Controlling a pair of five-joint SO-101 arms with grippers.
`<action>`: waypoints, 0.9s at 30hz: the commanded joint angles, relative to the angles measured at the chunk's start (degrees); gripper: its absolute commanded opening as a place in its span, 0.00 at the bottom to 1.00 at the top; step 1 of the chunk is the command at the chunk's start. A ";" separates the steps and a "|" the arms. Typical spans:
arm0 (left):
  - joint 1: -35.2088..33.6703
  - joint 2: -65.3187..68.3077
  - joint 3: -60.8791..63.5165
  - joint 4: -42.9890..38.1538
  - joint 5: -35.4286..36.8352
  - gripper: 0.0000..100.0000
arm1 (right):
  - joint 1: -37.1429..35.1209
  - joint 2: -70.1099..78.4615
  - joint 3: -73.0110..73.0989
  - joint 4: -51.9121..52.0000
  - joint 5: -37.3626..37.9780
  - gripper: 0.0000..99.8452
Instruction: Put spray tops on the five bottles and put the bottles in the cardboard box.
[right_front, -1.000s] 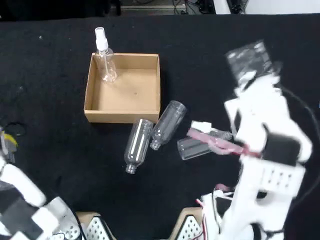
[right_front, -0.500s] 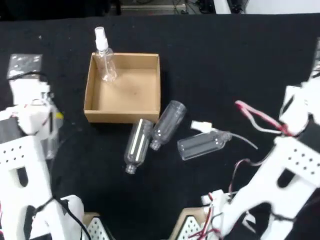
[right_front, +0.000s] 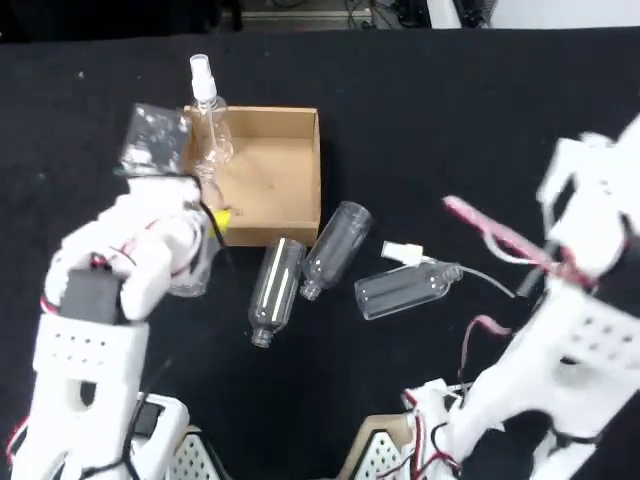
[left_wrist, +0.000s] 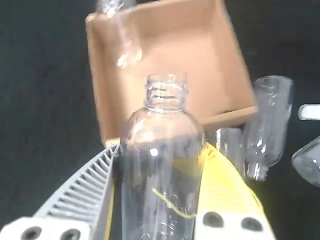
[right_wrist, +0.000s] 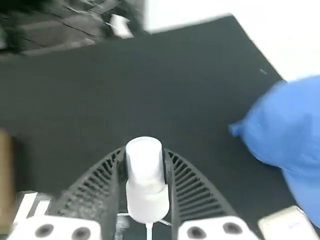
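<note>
box holds one capped bottle; left tool grips open bottle, right tool spray top.

**What you can't make out here**

From above, your left arm covers the front-left corner of the cardboard box and most of the open bottle it carries. In the left wrist view that bottle's base runs off the picture's edge, and the capped bottle in the box is smeared and cut off at the neck. In the right wrist view the tube of the spray top is cut off, and a blue thing at the table's edge is too blurred to identify.
</note>
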 joint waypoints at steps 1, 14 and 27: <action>2.24 -12.04 10.68 -10.99 0.97 0.03 | -14.07 -0.22 -14.11 4.92 -6.07 0.01; 2.86 -44.40 36.26 -27.87 9.14 0.03 | -46.59 -0.13 -10.51 -21.45 -21.27 0.01; 3.21 -50.73 44.00 -33.93 9.14 0.03 | -58.99 -0.13 6.90 -44.84 -20.84 0.01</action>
